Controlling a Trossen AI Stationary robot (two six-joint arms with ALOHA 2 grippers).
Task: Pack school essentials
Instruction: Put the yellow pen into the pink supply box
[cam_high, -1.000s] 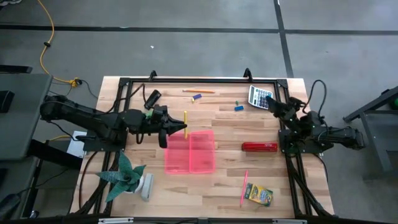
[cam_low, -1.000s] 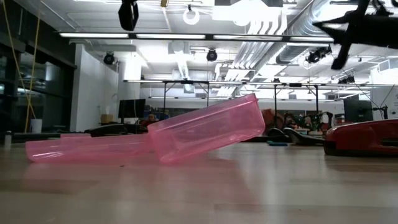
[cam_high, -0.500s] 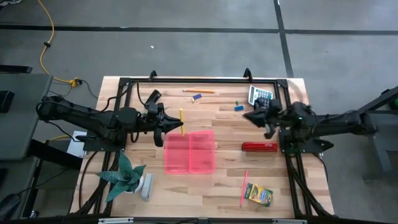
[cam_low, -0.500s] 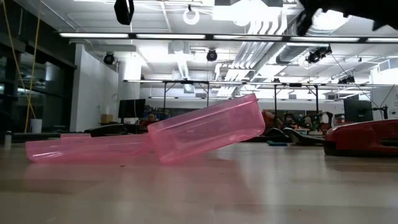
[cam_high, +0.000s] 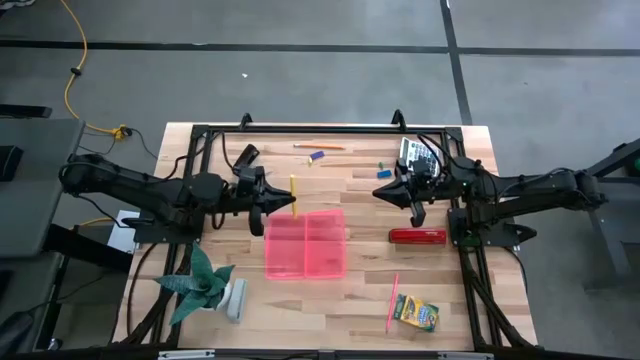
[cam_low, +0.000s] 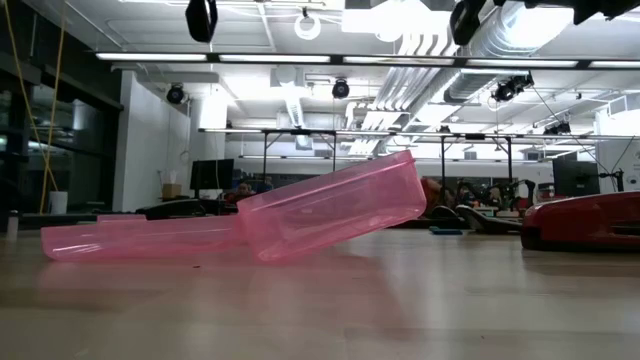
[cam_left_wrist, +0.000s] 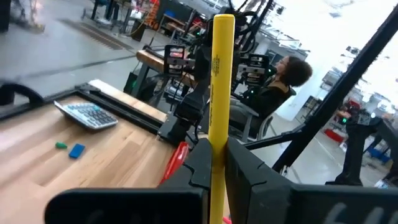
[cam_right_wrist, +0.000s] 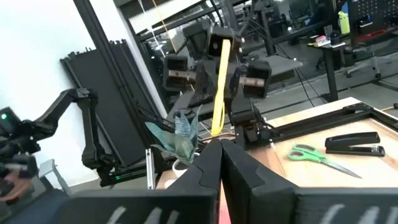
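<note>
My left gripper (cam_high: 280, 202) hovers high over the table just beyond the far-left corner of the open pink case (cam_high: 305, 243), shut on a yellow pencil (cam_high: 294, 190). The case lies with its lid flat and its tray (cam_low: 330, 205) tilted. My right gripper (cam_high: 398, 190) hangs shut and empty above the middle-right of the table, near the blue and green erasers (cam_high: 383, 172). An orange pencil (cam_high: 320, 147) and another blue eraser (cam_high: 317, 156) lie by the far edge. A pink pencil (cam_high: 392, 302) and the crayon box (cam_high: 415, 313) lie near-right. Green scissors (cam_right_wrist: 314, 155) lie under the left arm. My left gripper pinches the yellow pencil (cam_left_wrist: 217, 149) between its two fingers, which come level from the table's left and lie across it. The pencil is lifted clear of the table, and a long stretch (cam_left_wrist: 221, 68) sticks out past the fingers on one side.
A red stapler (cam_high: 417, 236) lies right of the case, and a calculator (cam_high: 418, 152) sits at the far-right corner. A toy plant (cam_high: 205, 285) stands near-left and a black stapler (cam_high: 245, 156) far-left. Bare wood lies between the case and the near edge.
My right arm has unfolded from the table's right edge and swung toward the left, so its gripper now hangs over the middle-right of the table. My left gripper, still shut on the yellow pencil, has barely moved.
</note>
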